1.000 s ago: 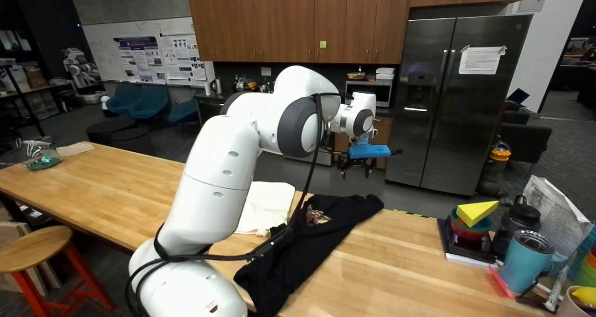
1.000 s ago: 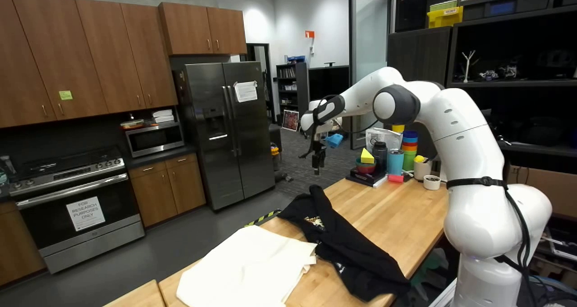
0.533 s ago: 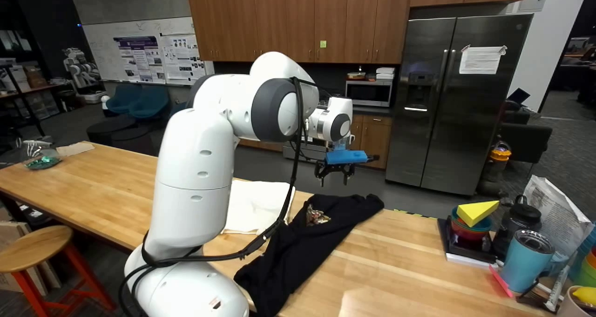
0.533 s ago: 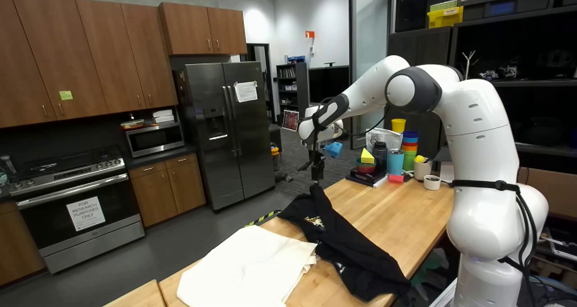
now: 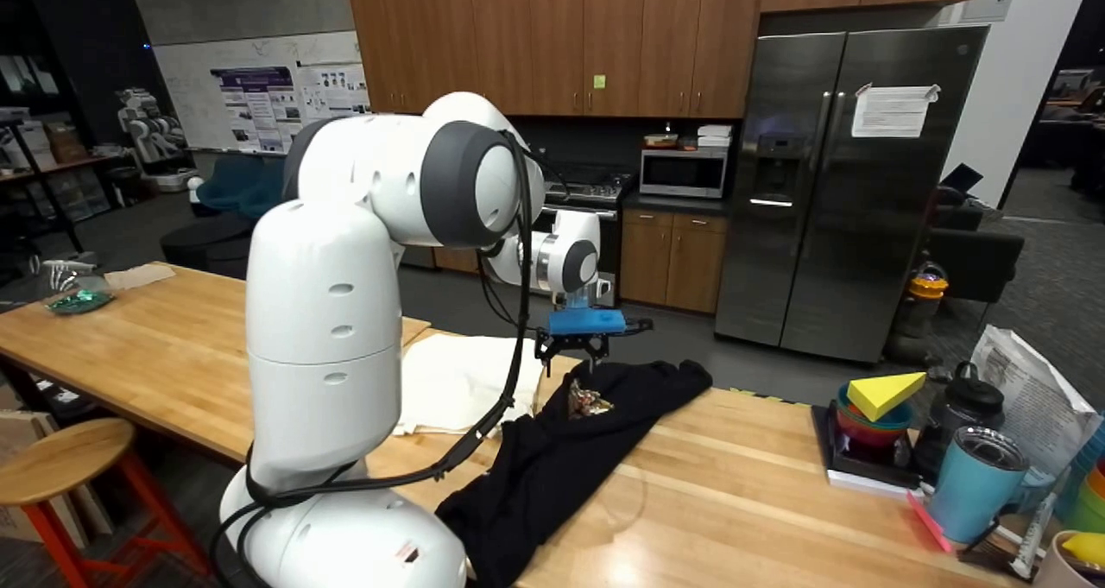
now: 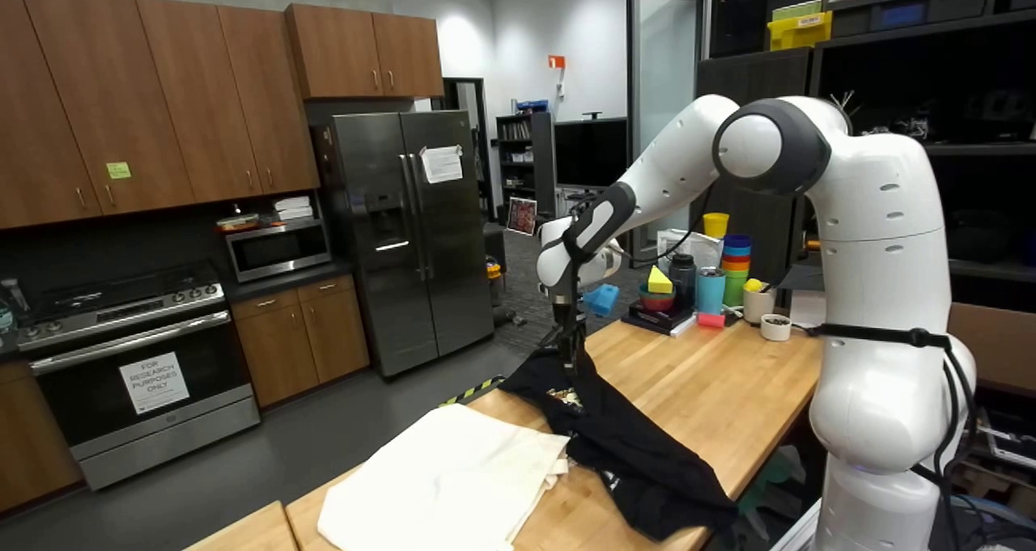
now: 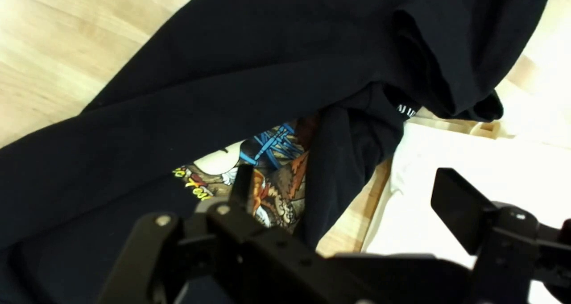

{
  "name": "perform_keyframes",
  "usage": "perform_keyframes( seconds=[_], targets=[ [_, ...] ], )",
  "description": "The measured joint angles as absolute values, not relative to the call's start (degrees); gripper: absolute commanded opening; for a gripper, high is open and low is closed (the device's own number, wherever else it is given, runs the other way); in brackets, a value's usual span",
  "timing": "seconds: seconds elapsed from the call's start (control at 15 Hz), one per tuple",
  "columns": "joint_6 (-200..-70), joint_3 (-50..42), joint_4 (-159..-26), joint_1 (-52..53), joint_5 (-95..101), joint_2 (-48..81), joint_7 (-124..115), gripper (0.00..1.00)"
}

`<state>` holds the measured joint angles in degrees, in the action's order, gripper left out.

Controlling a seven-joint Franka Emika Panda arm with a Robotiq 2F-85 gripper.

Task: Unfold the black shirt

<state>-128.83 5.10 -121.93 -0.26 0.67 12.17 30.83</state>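
The robot's hand (image 5: 571,369) hangs over the black shirt (image 6: 639,450), unclenched, its two fingers (image 7: 457,210) spread well apart. Whether a fingertip brushes the fabric I can't tell: in an exterior view one finger (image 6: 569,357) hides the other, and from the wrist the hand itself blocks the lower part of the printed picture (image 7: 285,197) on the shirt. A fold covers more of that print, so its yellow lettering is only partly readable. The arm (image 5: 324,320) and its drooping cable (image 5: 518,372) cover some of the white cloth (image 6: 437,478) in an exterior view.

The shirt runs slantwise over the table (image 6: 712,373) from the far edge to the one by the robot, where a corner seems to slip over. The white cloth lies just beside one flank; on the other, bare wood stretches to the books (image 6: 647,318), bowls (image 6: 657,302) and tumbler (image 6: 711,292).

The shirt itself is a long, narrow strip, doubled over lengthwise, bunched beside the cloth, its colourful print peeping through a gap in the black.
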Motion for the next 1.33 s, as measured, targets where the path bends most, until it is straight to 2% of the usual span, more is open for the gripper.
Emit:
perform_keyframes(
  seconds=[0.6, 1.33],
  targets=[
    [-140.3, 5.3, -139.2, 1.0, -5.8, 5.5, 16.0, 1.0],
    [-153.8, 10.0, -148.2, 6.1, -39.7, 3.2, 6.6, 1.0]
  ],
)
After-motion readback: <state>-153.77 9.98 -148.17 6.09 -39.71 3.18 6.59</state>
